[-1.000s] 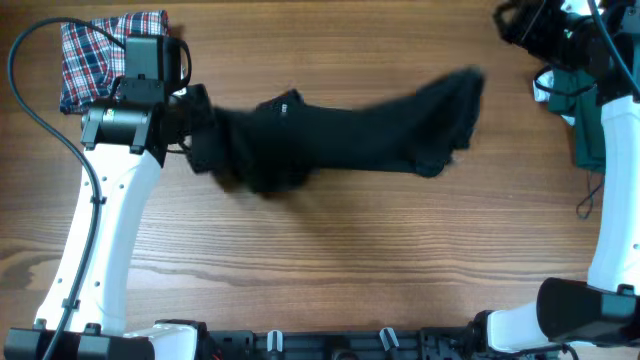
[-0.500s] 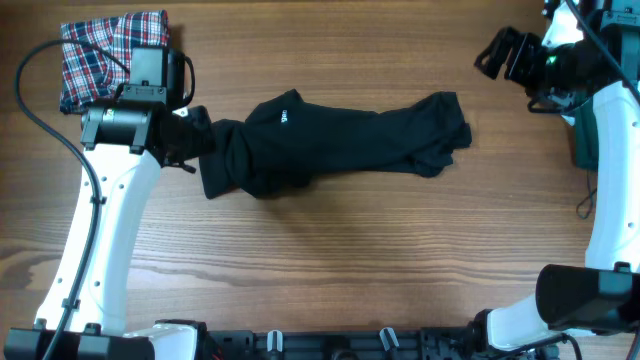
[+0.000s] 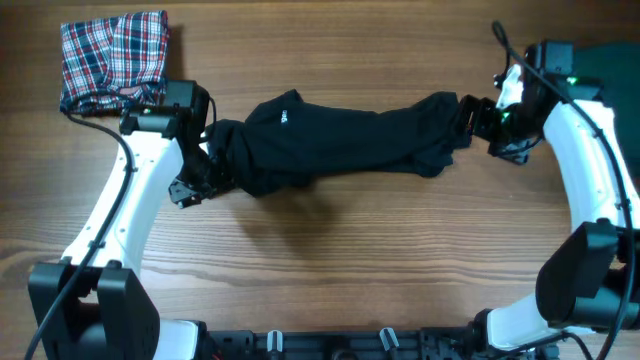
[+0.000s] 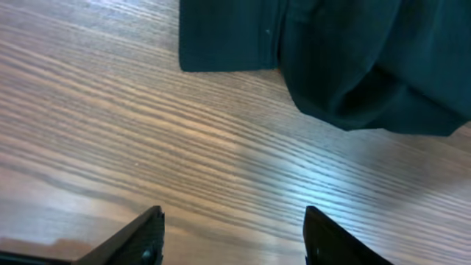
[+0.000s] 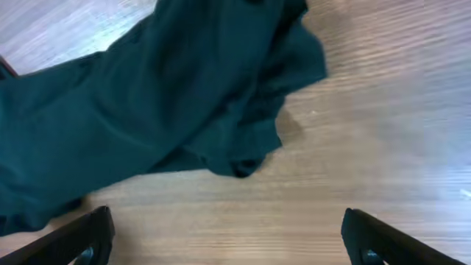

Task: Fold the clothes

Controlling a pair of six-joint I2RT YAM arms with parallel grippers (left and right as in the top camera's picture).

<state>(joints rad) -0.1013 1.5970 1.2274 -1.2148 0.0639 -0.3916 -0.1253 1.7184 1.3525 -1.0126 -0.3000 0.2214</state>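
The left hand (image 4: 232,224) is standing open and empty, just beside one end of the black shirt (image 3: 330,140). The right hand (image 5: 228,235) is gaping wide and empty too, by the shirt's other end. The shirt is lying bunched in a long lump in the middle of the desk (image 3: 350,260), so I think it is not folded yet. The plaid one (image 3: 112,55) is sitting in a neat pile in the far left corner, looking done. The green one (image 3: 608,55) is peeking in at the far right corner, and I cannot tell if it is folded. Nothing is getting in the way.
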